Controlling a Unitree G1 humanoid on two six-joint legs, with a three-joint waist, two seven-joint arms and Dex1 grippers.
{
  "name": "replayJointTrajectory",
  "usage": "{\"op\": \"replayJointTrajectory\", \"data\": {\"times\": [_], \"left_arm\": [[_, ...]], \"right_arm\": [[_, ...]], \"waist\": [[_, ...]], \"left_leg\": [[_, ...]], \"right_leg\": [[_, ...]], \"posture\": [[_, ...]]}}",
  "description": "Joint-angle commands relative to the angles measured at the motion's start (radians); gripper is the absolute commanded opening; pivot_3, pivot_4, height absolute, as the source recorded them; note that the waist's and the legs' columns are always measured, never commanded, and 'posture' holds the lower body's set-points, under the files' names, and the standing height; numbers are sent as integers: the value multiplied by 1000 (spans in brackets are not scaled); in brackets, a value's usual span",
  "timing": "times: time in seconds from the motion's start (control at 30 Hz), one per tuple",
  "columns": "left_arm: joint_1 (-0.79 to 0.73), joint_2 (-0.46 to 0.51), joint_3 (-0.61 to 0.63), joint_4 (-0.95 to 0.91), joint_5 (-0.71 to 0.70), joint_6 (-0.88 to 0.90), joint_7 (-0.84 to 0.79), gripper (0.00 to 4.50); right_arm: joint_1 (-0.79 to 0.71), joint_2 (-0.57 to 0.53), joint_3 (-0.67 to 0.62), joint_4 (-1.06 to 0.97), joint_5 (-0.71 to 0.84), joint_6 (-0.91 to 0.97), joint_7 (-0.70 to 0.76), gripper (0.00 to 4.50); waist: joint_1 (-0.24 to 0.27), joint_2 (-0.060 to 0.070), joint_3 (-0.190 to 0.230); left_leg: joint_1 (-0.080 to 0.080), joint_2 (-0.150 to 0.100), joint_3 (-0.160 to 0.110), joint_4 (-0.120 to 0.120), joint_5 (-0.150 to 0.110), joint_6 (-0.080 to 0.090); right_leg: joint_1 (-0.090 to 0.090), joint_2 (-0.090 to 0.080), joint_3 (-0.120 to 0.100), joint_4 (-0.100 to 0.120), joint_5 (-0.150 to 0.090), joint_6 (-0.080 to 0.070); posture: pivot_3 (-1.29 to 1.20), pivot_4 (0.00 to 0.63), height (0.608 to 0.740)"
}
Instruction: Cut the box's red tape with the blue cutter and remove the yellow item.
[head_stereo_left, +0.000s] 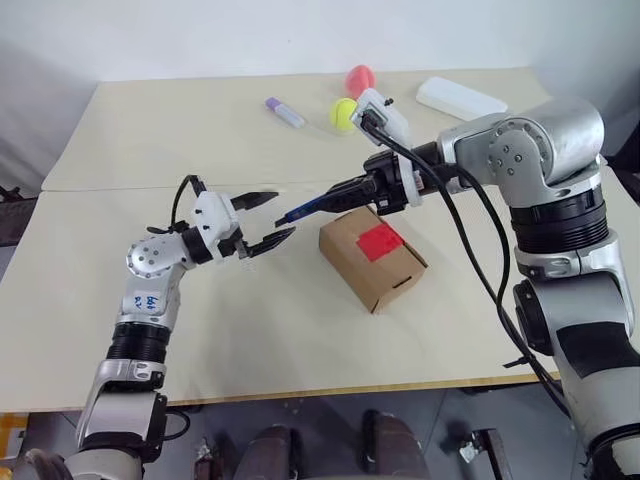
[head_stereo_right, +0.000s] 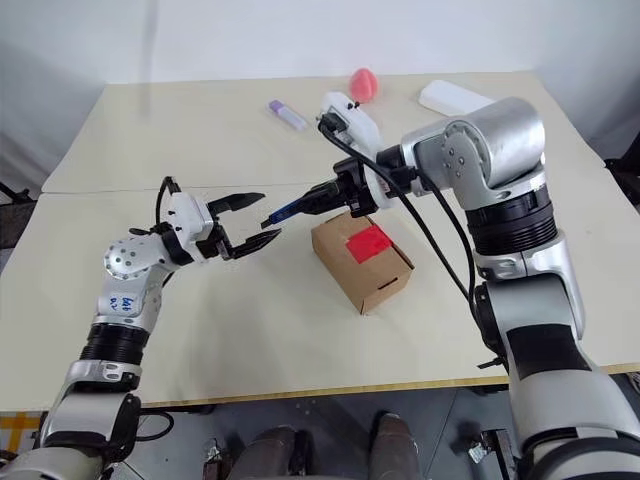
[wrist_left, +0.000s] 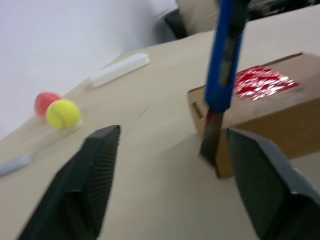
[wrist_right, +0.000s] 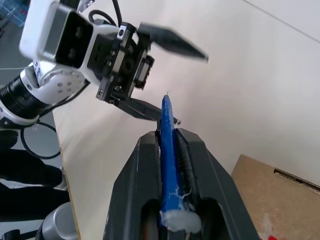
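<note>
A: Where's the blue cutter?
B: Pinched between the right gripper's fingers, raised over the surface, tip aimed at the left gripper.

A: And that one?
B: Spread wide with nothing in it, the cutter's tip just off its fingertips.

A: The box?
B: On the surface right below the right gripper, flaps closed, the red tape across its top.

A: Anything else?
B: At the far side lie a purple-capped tube, a tennis ball, a pink-red ball and a white case.
</note>
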Motion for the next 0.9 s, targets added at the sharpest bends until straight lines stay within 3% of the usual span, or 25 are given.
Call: {"op": "replayJointTrajectory", "data": {"times": [0.03, 0.17, 0.3, 0.47, 0.7, 0.9], "left_arm": [[22, 76, 84, -51, -32, 38, 19, 4485], [123, 146, 118, -116, -42, 113, 13, 4500], [257, 212, 96, -276, 4, 343, 71, 4500], [292, 182, 71, -400, -60, 438, 49, 4500], [228, 98, -17, -508, -213, 586, -69, 2791], [51, -14, -116, -406, -149, 562, -57, 920]], "right_arm": [[7, -19, -73, -46, 14, 7, -37, 141], [29, -35, -137, -74, 18, 16, -88, 141], [62, -54, -222, -111, 20, 8, -145, 141], [103, -57, -295, -153, 28, 19, -205, 141], [170, -44, -409, -253, 45, 57, -306, 141], [213, -49, -478, -346, 63, 109, -367, 141]], "waist": [[-1, 0, 0], [-2, 0, 0], [2, -1, 1], [16, -2, 1], [18, -2, 1], [28, -2, 1]], "left_leg": [[0, 0, 0, 0, 0, 0], [0, 0, 0, -1, 0, 0], [0, 0, 0, -1, 0, 0], [0, 0, 0, 0, 0, 0], [0, 0, 1, 0, 0, -1], [0, 0, 6, 1, 0, 0]], "right_leg": [[0, 0, 0, 0, 0, 0], [0, 0, 0, 0, 0, 0], [0, 0, 0, 0, 0, 0], [0, 0, 1, 0, 0, 0], [0, 0, 1, 0, 0, 0], [0, 0, 2, 0, 0, 0]], "posture": [[0, 150, 740], [0, 150, 740], [0, 150, 740], [0, 150, 740], [0, 150, 740], [0, 150, 740]]}}
